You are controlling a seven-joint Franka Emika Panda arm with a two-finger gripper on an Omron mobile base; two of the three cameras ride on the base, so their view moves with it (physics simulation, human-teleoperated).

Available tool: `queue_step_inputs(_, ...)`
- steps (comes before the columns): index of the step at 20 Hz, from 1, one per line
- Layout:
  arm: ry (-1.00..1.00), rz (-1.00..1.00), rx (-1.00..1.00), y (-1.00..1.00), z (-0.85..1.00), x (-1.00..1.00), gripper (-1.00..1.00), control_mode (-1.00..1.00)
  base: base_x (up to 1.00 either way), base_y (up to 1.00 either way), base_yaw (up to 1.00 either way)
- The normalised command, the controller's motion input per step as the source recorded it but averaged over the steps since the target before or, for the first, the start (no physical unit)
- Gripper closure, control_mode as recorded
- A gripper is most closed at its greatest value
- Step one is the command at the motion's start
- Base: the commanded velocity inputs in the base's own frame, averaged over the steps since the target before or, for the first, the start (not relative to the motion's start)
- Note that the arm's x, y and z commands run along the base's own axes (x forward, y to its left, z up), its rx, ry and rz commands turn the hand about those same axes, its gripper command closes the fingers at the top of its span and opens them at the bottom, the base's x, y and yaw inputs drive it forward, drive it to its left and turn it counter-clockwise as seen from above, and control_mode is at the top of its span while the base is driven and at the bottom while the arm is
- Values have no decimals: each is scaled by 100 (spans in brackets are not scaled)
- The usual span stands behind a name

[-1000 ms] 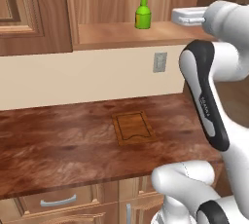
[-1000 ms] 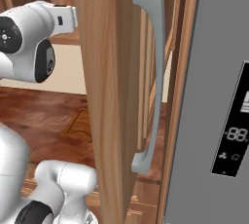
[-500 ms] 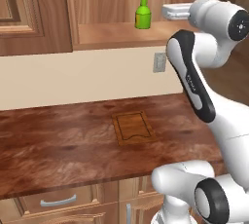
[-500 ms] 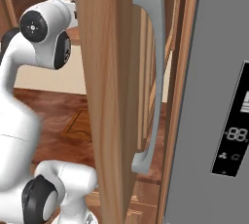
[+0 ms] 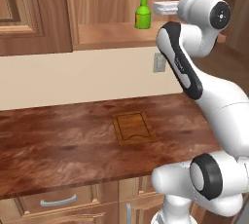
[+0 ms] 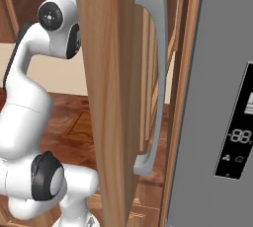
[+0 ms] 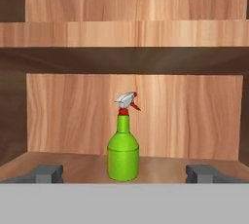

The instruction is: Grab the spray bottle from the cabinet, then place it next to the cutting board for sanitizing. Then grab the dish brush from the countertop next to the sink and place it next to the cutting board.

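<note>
Since a second ago, your arm has swung the claw [image 7: 123,173] toward the cabinet [image 5: 36,16] shelf.
Nothing blocks the upright green spray bottle [image 7: 123,144]; claw spread wide, empty; cutting board [image 5: 133,127] lies on the tabletop [image 5: 58,140].

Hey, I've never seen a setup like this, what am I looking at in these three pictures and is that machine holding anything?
It is a rendered kitchen with a white robot arm on a base. Two pictures come from cameras on that base, behind the arm to its left and right; the third looks out from the hand itself. On the countertop lies a small cutting board. A green spray bottle stands upright on the open shelf of the cabinet. In the hand view the gripper is open, its fingertips either side of the bottle but short of it, so nothing is held.
</note>
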Motion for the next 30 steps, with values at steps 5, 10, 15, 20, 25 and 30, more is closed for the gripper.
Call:
queue_step_inputs(5, 0, 0, -1, 0, 0, 42, -100, -100, 0, 0, 0)
queue_step_inputs(10, 0, 0, -3, 1, -1, 46, -100, -100, 0, 0, 0)
queue_step_inputs(15, 0, 0, -3, 2, -9, 46, -100, -100, 0, 0, 0)
queue_step_inputs(20, 0, 0, 0, 0, -3, 45, -100, -100, 0, 0, 0)
queue_step_inputs(25, 0, 0, 0, 1, -1, 43, -100, -100, 0, 0, 0)
queue_step_inputs(30, 0, 0, 0, 0, 0, 30, -100, -100, 0, 0, 0)
